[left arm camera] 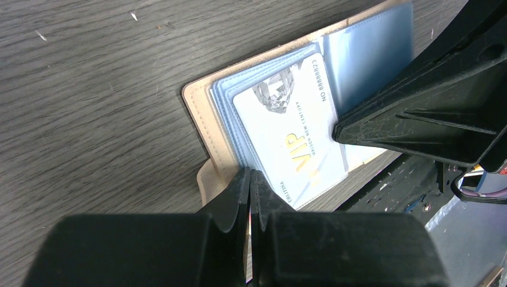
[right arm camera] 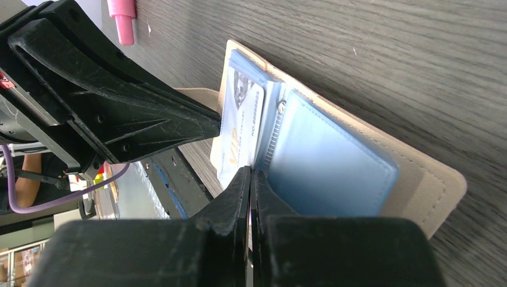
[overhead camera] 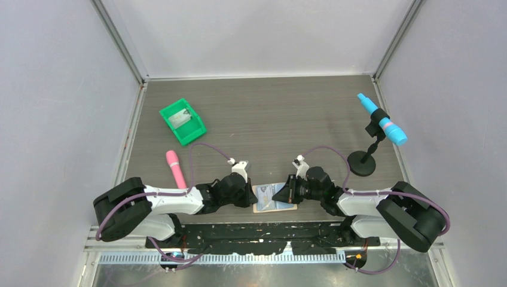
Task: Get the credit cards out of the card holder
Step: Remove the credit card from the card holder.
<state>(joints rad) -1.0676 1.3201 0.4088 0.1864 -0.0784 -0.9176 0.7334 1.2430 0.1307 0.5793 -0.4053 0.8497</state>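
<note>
The tan, stitched holder (overhead camera: 286,207) lay open flat at the near edge of the wood-grain table (overhead camera: 269,119). A glossy white card (left arm camera: 290,134) with gold lettering sat in its left blue sleeve. The left gripper (overhead camera: 249,194) and right gripper (overhead camera: 277,195), black wedges, were both pinched shut at it.

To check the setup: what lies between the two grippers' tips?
The open card holder, a white VIP card showing in it, lies between the left gripper and the right gripper; the top view shows it.
</note>
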